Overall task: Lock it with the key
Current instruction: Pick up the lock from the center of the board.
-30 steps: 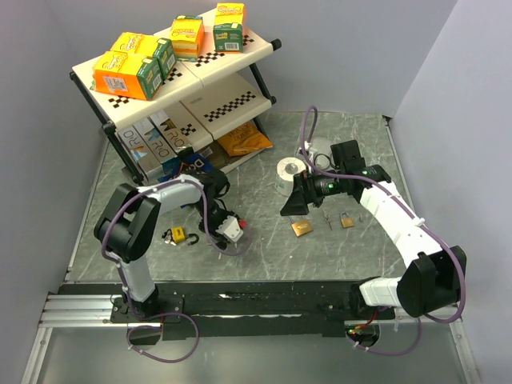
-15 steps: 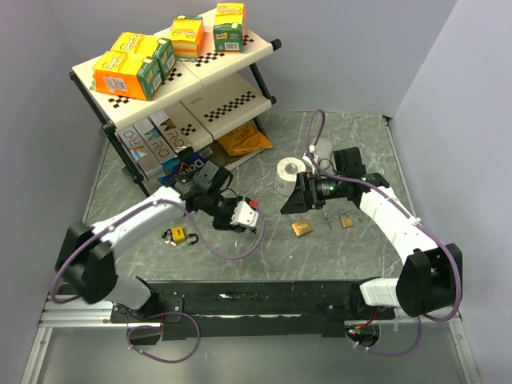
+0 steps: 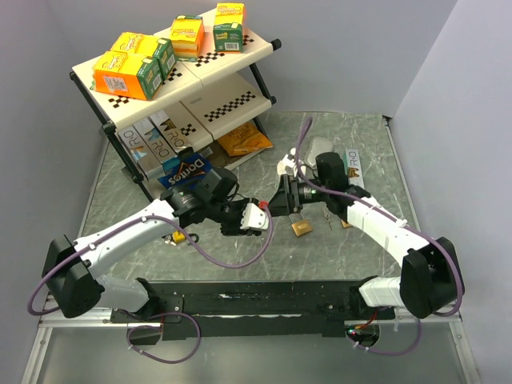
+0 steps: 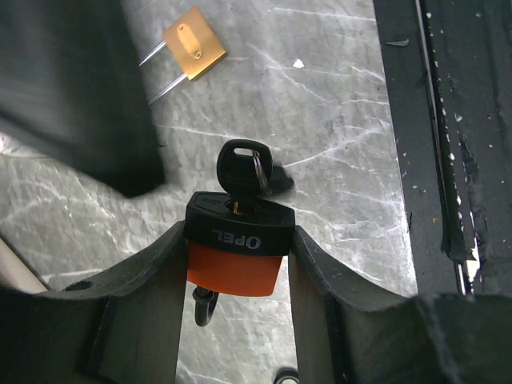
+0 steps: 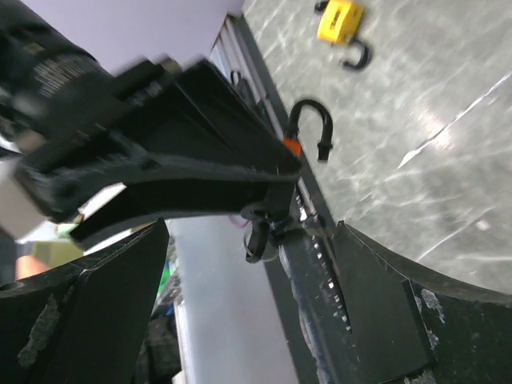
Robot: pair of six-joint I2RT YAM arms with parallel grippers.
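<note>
My left gripper [image 3: 254, 216] is shut on an orange padlock with a black top [image 4: 236, 268] and holds it above the table [image 3: 360, 144]. A black-headed key [image 4: 244, 172] sticks out of the lock's top, and the shackle [image 4: 203, 304] hangs behind the body. My right gripper [image 3: 280, 200] is open and faces the left one, close to it. In the right wrist view the key [image 5: 260, 236] sits just ahead of the wide-open fingers [image 5: 384, 304], not touched by them, and the shackle [image 5: 310, 128] shows beyond.
A brass padlock [image 3: 302, 228], a loose key [image 3: 327, 218] and a small brass padlock [image 3: 346, 220] lie under the right arm. A yellow padlock [image 3: 178, 235] lies to the left. A shelf rack [image 3: 184, 96] with boxes stands at the back left, and a white tape roll [image 3: 286, 168] behind the grippers.
My left arm has swung right and carried the orange padlock to the middle of the table. My right gripper has moved left to meet it, staying open.
</note>
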